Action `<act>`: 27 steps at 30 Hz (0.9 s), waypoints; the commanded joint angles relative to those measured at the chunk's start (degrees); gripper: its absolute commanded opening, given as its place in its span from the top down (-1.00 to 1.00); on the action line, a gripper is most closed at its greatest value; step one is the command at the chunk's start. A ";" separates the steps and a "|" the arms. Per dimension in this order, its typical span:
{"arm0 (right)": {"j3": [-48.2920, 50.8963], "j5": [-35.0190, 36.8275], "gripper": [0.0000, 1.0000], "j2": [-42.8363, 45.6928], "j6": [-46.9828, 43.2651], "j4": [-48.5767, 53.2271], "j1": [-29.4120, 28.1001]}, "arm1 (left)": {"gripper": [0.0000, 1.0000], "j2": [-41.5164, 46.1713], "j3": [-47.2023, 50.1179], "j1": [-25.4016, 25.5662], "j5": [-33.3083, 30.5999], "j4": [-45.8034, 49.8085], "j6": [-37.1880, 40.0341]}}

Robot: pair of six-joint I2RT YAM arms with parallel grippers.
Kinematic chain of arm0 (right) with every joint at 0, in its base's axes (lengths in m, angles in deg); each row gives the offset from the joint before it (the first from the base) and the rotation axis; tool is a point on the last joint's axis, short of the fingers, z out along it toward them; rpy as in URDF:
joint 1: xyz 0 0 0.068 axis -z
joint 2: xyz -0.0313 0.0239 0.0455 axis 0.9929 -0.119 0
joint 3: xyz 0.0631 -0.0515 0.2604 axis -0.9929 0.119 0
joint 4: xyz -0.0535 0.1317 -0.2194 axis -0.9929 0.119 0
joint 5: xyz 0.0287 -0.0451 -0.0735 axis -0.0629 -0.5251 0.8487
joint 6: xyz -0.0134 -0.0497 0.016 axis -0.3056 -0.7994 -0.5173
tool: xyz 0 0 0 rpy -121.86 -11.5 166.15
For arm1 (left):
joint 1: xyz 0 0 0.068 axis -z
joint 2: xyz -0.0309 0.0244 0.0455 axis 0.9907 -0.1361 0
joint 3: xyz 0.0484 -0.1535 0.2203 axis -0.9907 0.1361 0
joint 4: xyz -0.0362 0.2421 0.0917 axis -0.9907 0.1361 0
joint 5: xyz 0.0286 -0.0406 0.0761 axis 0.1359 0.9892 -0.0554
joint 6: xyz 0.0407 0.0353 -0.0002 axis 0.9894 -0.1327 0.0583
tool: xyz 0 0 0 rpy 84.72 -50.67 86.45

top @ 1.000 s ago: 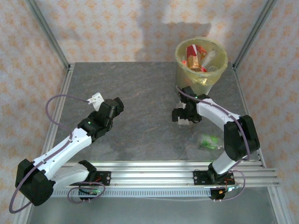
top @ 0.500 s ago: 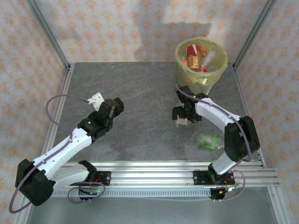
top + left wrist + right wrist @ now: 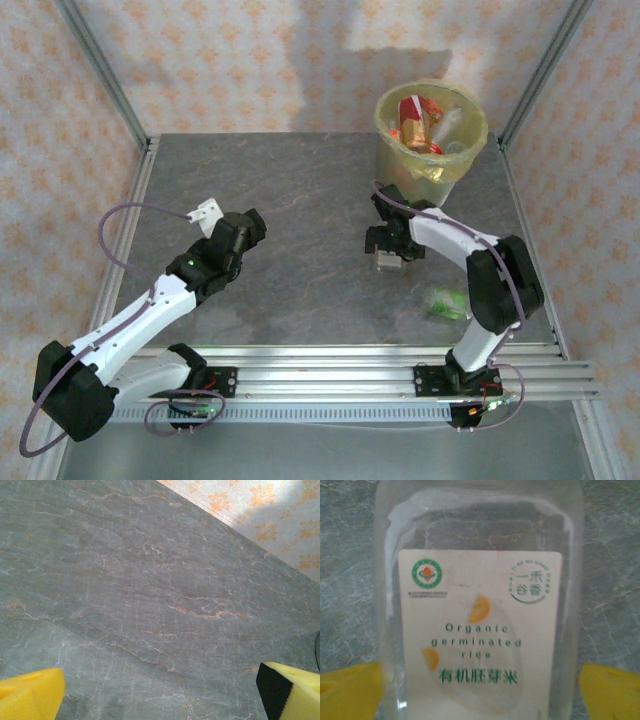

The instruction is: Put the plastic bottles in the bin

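Arms reach out from the near edge of the desk (image 3: 300, 190): the right one, bent sharply at the elbow, aims the right tool (image 3: 390, 252) downward, yellow pads (image 3: 610, 690) spread wide either side of a clear bottle (image 3: 480, 555) resting on the desk near the bin (image 3: 425, 172). The left arm stretches diagonally forward, the left tool (image 3: 160, 692) gaping over bare desk. A green bottle (image 3: 447, 303) lies beside the right arm's elbow; more bottles (image 3: 420, 118) sit in the bin at the far right.

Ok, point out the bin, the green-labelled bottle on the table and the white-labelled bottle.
bin (image 3: 432, 178), top external view, on its front wall.
green-labelled bottle (image 3: 447, 303), top external view, on its label.
white-labelled bottle (image 3: 480, 630), right wrist view, on its label.
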 commanded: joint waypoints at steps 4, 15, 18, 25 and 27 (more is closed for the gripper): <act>-0.44 1.15 -0.99 -3.81 0.37 -2.83 -0.15 | -1.00 1.57 0.45 -0.45 -1.75 -0.28 0.12; -3.87 3.36 -0.40 -0.14 -0.89 3.86 -4.16 | -1.00 2.72 0.70 -0.41 -2.77 0.51 -0.32; -6.51 4.47 -0.23 2.55 -1.87 7.23 -6.75 | -1.00 2.99 0.76 -0.48 -2.76 0.51 -0.48; -15.62 1.88 -0.09 9.73 -4.76 11.75 -11.21 | -1.00 2.87 0.66 -0.42 -2.50 0.25 -0.70; -18.14 1.53 -0.08 11.78 -5.56 11.66 -11.22 | -1.00 2.74 0.44 -0.47 -2.45 0.25 -0.61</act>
